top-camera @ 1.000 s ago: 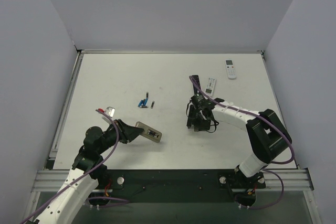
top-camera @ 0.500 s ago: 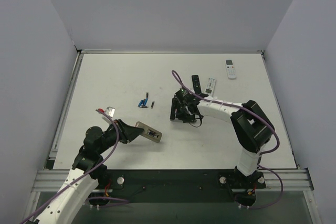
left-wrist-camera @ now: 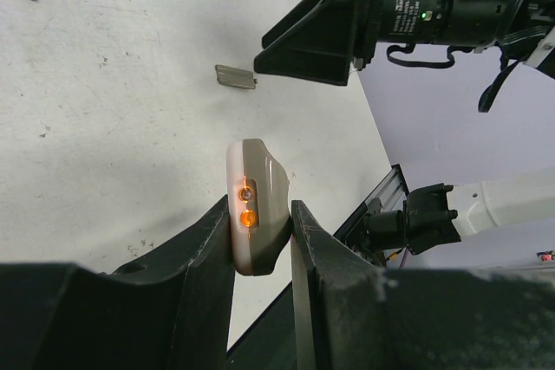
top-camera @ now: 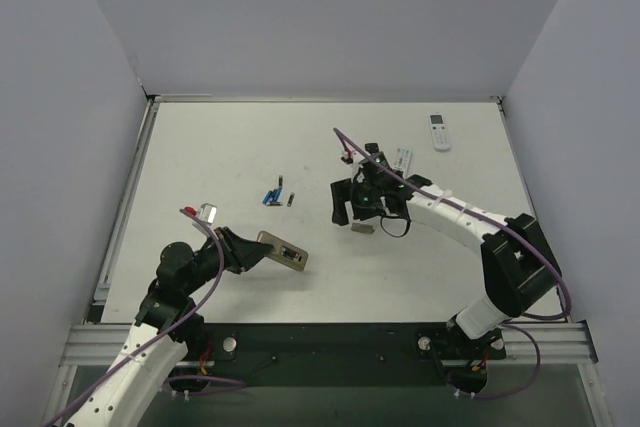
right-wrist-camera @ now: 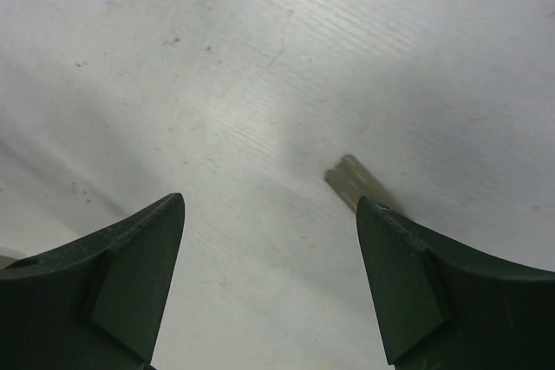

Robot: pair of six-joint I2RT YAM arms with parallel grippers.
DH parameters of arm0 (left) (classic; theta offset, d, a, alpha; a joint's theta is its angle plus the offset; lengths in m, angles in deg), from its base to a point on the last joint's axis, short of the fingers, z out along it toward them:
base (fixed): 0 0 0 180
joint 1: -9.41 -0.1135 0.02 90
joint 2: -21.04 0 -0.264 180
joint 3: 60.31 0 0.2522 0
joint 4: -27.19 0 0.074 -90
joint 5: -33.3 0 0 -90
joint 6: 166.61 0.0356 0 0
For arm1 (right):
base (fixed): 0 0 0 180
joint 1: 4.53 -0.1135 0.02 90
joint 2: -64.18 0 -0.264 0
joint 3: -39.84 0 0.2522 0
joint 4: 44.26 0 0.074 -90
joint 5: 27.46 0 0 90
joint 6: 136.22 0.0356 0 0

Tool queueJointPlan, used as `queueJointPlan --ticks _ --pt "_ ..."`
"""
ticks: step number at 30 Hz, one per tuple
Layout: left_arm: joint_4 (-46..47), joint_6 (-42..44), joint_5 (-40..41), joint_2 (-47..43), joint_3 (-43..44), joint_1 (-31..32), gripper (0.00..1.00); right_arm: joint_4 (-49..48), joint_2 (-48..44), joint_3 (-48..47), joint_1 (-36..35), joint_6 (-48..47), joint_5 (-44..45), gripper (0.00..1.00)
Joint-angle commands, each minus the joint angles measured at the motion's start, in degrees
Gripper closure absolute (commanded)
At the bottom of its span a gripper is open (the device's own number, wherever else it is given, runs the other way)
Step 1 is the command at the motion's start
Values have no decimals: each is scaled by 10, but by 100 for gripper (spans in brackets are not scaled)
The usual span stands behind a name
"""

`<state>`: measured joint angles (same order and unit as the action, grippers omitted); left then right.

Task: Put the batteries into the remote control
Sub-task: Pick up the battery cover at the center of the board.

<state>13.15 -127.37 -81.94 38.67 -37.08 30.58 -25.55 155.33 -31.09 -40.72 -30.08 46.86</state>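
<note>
Two arms are showing from above: the left gripper (top-camera: 256,247) is clamping the remote control (top-camera: 284,254), with the batteries (top-camera: 277,195) lying just beyond it. At the left wrist, its jaws are squeezing the remote control's sides. At the right wrist, the right gripper (right-wrist-camera: 269,205) is hovering with its jaws apart, right of the remote control, above a grey cover (right-wrist-camera: 360,181).

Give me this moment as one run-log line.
left tool: shut on remote control, back up | right tool: open, empty, above small grey plate | batteries: loose on table
</note>
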Motion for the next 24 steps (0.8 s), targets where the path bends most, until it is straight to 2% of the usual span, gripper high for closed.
queueJointPlan --ticks 1,7,10,12,13,21,24 --pt "19 3 -1 -3 30 -1 100 50 -37 18 42 -116 13 25" --pt "26 -1 -5 0 25 -1 100 98 -11 14 44 -240 48 26" --pt "27 -3 -7 1 26 -1 100 124 19 1 45 -283 40 35" --pt "27 -4 -10 1 26 -1 100 146 41 -12 48 -307 29 36" --pt "27 -4 -10 0 26 -1 100 151 47 -15 48 -315 25 42" --pt "29 -5 -12 3 25 -1 100 174 92 -54 53 -346 -6 44" --pt "30 -6 -12 5 23 -1 100 181 105 -59 53 -352 -7 47"
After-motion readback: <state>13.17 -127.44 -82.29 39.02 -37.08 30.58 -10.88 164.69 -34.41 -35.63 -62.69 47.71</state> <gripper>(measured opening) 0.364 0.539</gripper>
